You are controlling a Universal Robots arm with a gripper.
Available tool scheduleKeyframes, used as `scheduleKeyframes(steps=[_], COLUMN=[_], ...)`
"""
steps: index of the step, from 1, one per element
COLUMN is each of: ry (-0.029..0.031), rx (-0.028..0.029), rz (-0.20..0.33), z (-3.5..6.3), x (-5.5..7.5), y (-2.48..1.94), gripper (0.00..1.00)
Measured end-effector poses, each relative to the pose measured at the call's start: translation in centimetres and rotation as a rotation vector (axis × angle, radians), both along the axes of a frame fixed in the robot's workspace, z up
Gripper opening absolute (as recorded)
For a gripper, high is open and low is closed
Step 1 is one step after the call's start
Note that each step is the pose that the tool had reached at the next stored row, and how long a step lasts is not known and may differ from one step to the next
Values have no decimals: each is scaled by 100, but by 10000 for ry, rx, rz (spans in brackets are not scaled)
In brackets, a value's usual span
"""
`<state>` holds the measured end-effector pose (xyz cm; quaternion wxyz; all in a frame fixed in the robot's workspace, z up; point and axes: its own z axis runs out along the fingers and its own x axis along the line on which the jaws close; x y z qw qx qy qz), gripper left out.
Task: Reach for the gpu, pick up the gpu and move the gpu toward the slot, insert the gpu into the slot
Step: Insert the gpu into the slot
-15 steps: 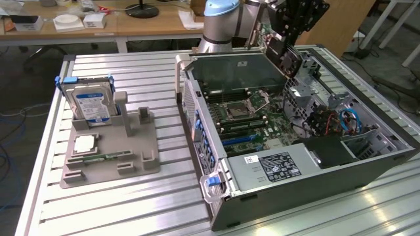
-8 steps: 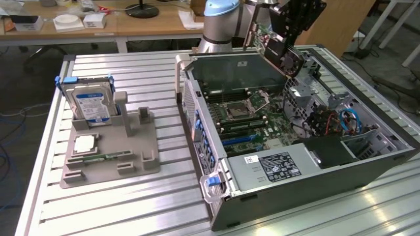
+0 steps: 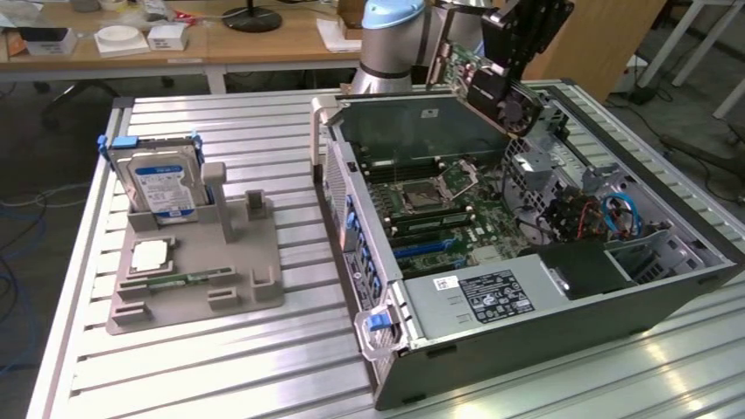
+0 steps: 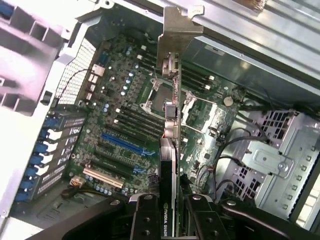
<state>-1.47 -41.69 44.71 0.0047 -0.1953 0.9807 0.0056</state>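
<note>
The gpu (image 4: 170,165) hangs tilted in the air over the far end of the open case (image 3: 547,340), clear of the motherboard (image 4: 115,115) below. In the wrist view it shows edge-on, its silver bracket (image 4: 181,27) at the end away from the hand (image 4: 172,212). The hand is pinching the gpu, one finger on each face. The blue slot (image 4: 122,143) lies on the board, well apart from the card and off to one side of its edge. On the bench (image 3: 233,375), at the exterior view's left, a hard drive (image 3: 163,185) stands upright in a grey holder (image 3: 198,284).
</note>
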Motion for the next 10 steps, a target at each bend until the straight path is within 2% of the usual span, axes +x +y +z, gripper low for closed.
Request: scheduleKeyframes(steps=[10], ry=[0], rx=[-1], rz=[1396], z=[-7], x=[-1], y=[-6], gripper=[26])
